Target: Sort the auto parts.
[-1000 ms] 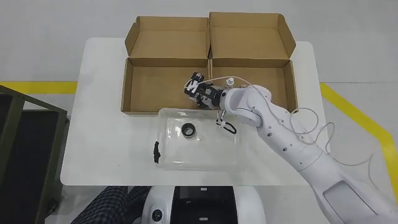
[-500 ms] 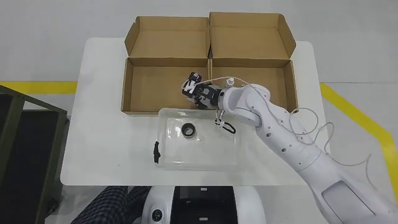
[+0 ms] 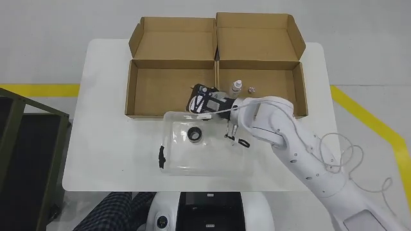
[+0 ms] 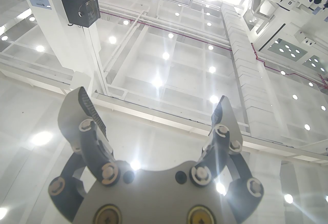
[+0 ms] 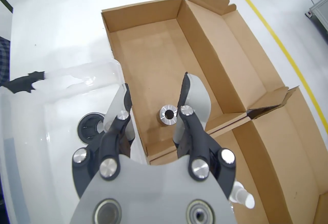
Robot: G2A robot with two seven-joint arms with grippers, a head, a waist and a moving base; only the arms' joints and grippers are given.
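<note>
Roughly, we read the white table (image 3: 109,135) as a dial with 12 at the far edge. Two open brown cardboard boxes stood side by side there, touching: the left cardboard box (image 3: 144,90) toward 11 o'clock and the right cardboard box (image 3: 276,86) toward 1 o'clock. A clear plastic tray (image 3: 212,160) lay at the dial's centre, its far rim against the boxes.

The right gripper (image 5: 156,89) hung over the 5 o'clock corner of the left cardboard box. Its claw was spread moderately wide and held nothing. We noted a short silver metal bushing with a bored centre (image 5: 168,115) standing on end on the box floor. It showed between the fingers (image 5: 191,93) but was not gripped.

A black rubber ring (image 3: 194,134) lay in the tray, toward 11 o'clock of its middle. A black clip (image 3: 162,157) sat on the tray's rim at 8 o'clock.

In the right cardboard box, a small white plastic bottle (image 3: 237,86) rested at the 9 o'clock end. A tiny grey metal piece (image 3: 251,88) lay just beside it at 3 o'clock.

The left gripper (image 4: 152,97) pointed up at a hall ceiling. Its claw was wide apart and empty.
</note>
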